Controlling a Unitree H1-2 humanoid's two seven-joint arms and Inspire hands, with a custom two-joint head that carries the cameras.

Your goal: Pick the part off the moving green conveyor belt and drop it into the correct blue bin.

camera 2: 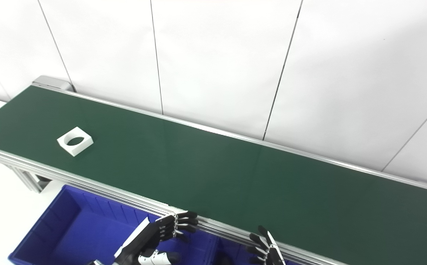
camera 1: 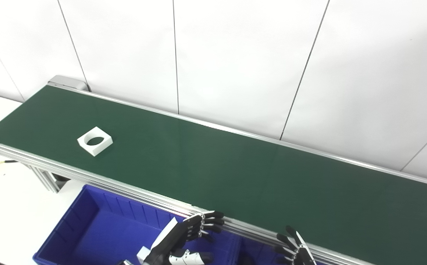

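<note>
Left hand (camera 1: 184,235): your fingers spread, empty, above the blue plastic bin (camera 1: 88,228).
Right hand (camera 1: 294,248): fingers apart, empty.
Part: white square block with round hole (camera 1: 95,141), far left on green conveyor belt (camera 1: 235,173).

**Edges cut off hands, bin and belt**

The right robot hand (camera 1: 295,249) shows only its fingers and knuckles; the bottom edge removes the rest. The left robot hand (camera 1: 184,239) loses its wrist there. The blue bin (camera 1: 88,221) is cropped below, and the green conveyor belt (camera 1: 235,176) runs past the right edge.
</note>
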